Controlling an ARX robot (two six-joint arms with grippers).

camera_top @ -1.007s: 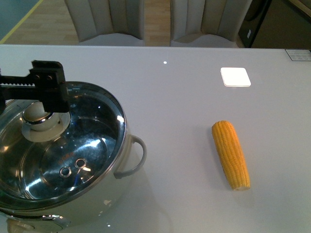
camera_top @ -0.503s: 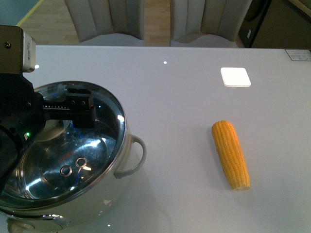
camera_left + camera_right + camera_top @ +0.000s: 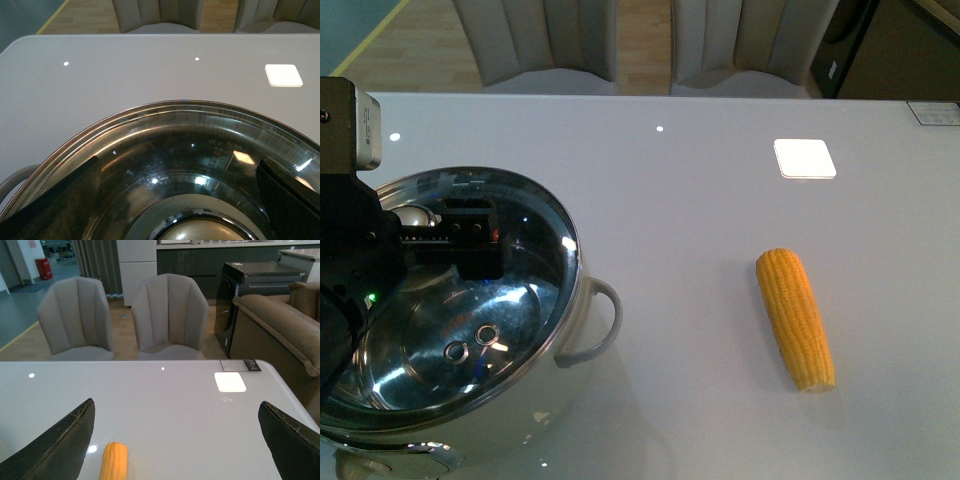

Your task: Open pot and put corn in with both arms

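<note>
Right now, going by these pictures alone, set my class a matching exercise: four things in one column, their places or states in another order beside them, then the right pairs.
Things:
1. glass lid
2. corn
3. left gripper
4. right gripper

Places or states:
A. open and empty over the table, the corn in its wrist view
B. sits closed on the pot
C. lies on the table, to the right of the pot
D. open above the lid, close to its knob

Pairs: 1-B, 2-C, 3-D, 4-A
</note>
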